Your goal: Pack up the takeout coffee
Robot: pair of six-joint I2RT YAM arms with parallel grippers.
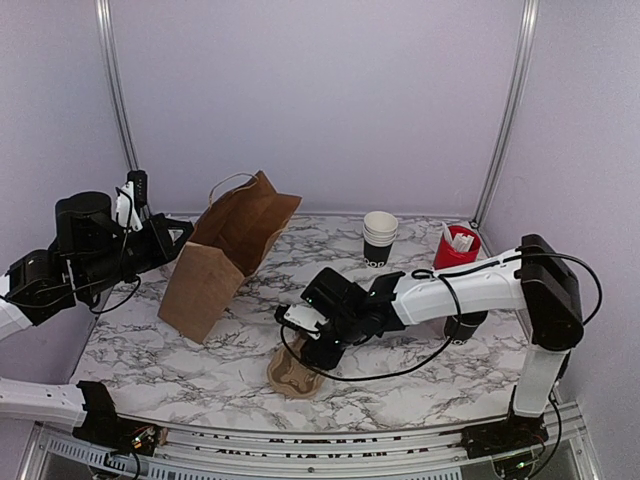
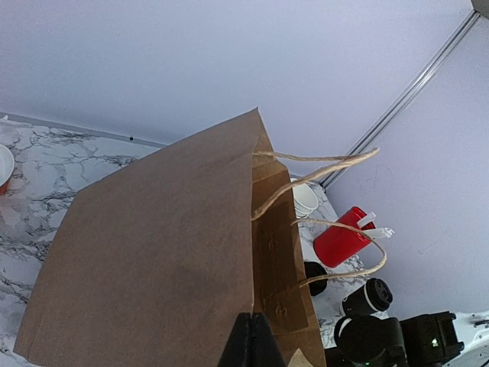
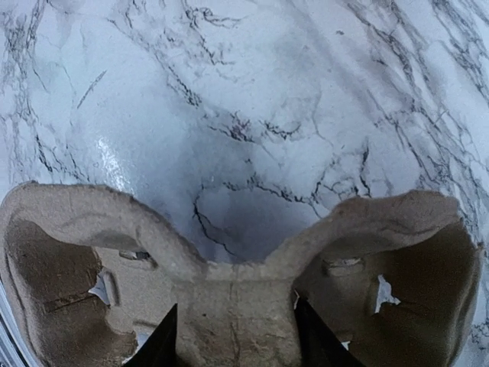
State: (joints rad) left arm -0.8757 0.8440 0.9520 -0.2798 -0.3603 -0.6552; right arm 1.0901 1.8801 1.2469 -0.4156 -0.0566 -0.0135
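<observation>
Two fingers (image 3: 162, 345) of the right gripper (image 3: 235, 304) are set, partly open, astride the middle bridge of the cup carrier (image 1: 292, 376), whose long axis is laid crosswise.

The takeout coffee cup (image 1: 463, 328) is small and black. It stands upright on the marble surface (image 1: 200, 370), near the red tub (image 1: 455, 250) and apart from it, on the tub's side toward the arm bases. The right arm (image 1: 470, 285) crosses in front and hides its upper part, so neither its print nor its lid can be made out.
</observation>
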